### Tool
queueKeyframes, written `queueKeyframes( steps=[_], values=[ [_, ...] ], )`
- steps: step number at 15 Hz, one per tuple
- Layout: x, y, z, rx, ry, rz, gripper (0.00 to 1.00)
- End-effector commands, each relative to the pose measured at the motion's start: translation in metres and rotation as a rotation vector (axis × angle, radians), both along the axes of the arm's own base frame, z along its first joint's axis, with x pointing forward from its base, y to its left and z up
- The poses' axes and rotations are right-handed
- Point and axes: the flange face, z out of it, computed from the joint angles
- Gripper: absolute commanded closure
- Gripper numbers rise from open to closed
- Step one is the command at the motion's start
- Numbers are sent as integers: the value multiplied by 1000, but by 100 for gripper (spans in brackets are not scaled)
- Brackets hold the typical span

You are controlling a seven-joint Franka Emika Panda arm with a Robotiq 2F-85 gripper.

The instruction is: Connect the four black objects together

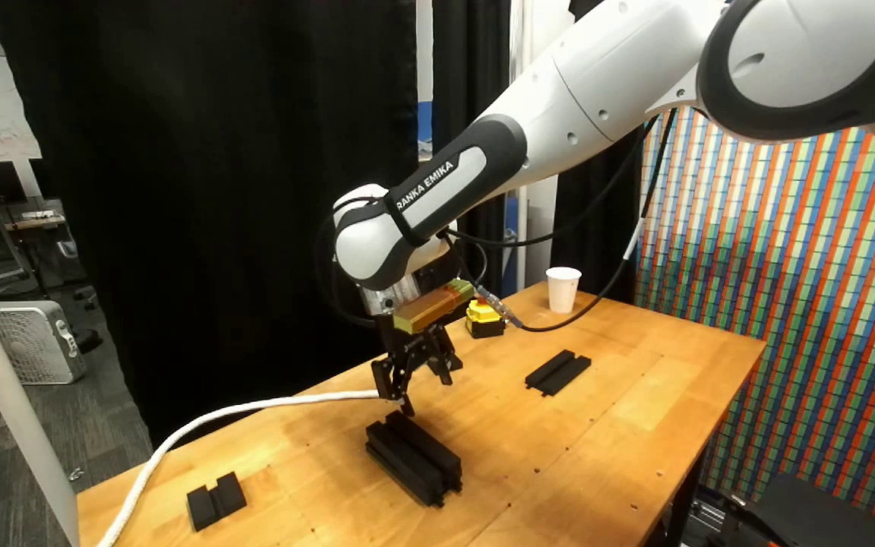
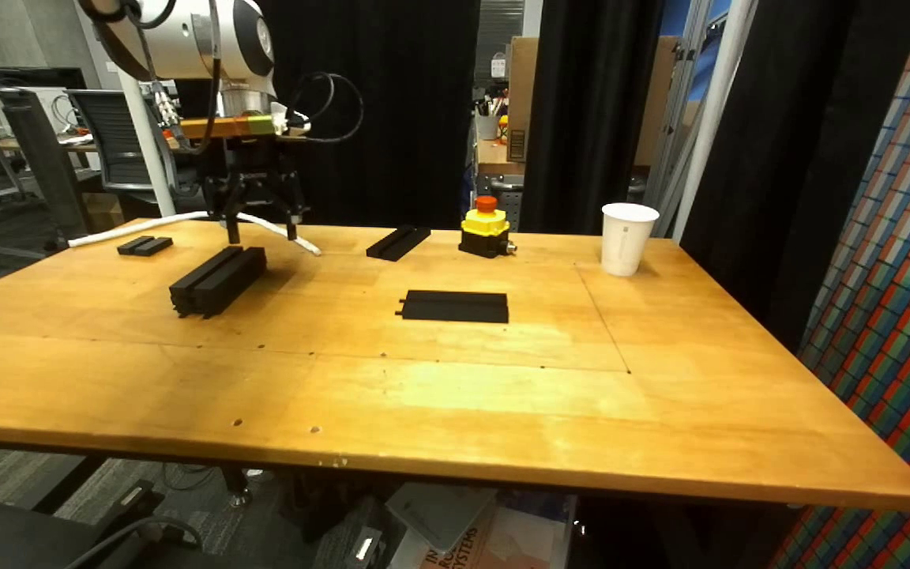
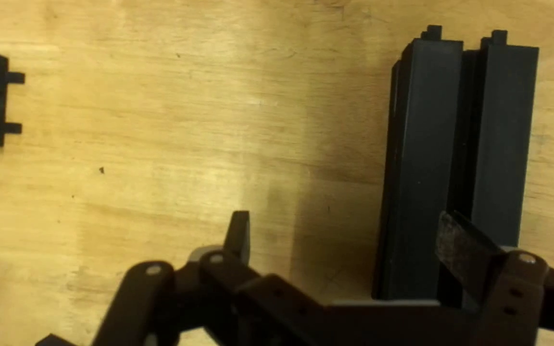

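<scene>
With gripper (image 3: 343, 221) spread wide, empty, at bottom of wrist view; if lowered off-centre, could strike block (image 3: 432, 158), frame right, knocking it askew.

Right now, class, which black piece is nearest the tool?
The tall grooved block; a finger of the open tool overlaps it in the wrist view. The two flat bars and small block lie lower and farther away.
</scene>
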Motion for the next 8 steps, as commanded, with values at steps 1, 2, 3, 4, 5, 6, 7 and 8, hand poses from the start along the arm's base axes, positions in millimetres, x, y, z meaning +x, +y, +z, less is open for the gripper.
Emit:
queueKeyframes(
  steps=[1,2,3,4,5,6,7,8],
  values=[
    [1,13,9,-31,-78,180,0],
    [2,16,11,-26,-117,216,0],
    [4,20,13,-19,-164,244,0],
    [6,23,16,1,-220,256,0],
    [8,26,21,31,-268,258,0],
    [9,29,24,62,-312,252,0],
    [10,31,25,90,-347,249,0],
    [11,33,27,125,-373,229,0]
  ],
)
